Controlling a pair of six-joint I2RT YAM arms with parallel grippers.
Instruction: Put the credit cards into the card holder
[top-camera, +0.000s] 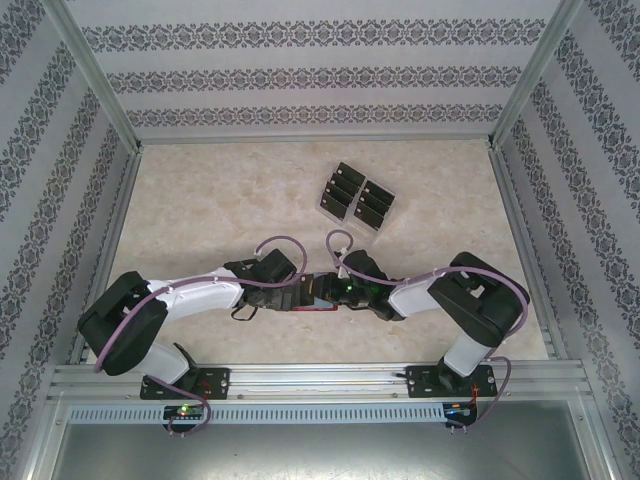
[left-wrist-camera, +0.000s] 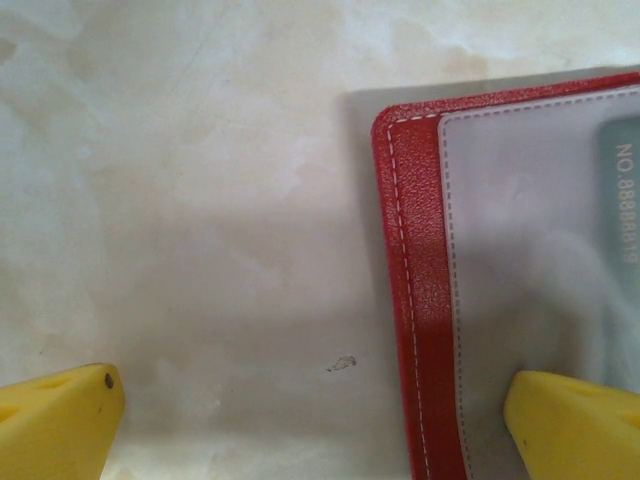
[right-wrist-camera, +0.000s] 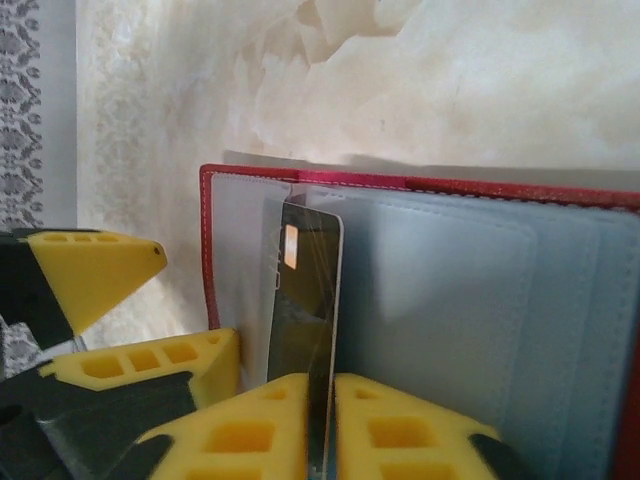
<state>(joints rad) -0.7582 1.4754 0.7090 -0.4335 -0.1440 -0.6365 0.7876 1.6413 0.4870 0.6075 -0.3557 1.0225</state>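
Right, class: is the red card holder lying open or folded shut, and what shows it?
Open: in the right wrist view the card holder lies spread, grey-blue pockets facing up behind the credit card.

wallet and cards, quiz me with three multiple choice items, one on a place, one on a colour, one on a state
1. Where does the card stand sit relative to the wallet?
A. Farther from the arm bases
B. Nearer the arm bases
C. On top of it

2. What colour is the wallet's inside?
A. Green
B. Grey-blue
C. Yellow

3. What state is the right claw in?
A. Open and empty
B. Shut on the wallet's rim
C. Shut on a card

Answers:
1 A: the top view shows the stand beyond the wallet, toward the back wall.
2 B: the right wrist view shows grey-blue pockets inside the red rim.
3 C: its yellow fingers pinch the dark card edge-on at the open wallet.
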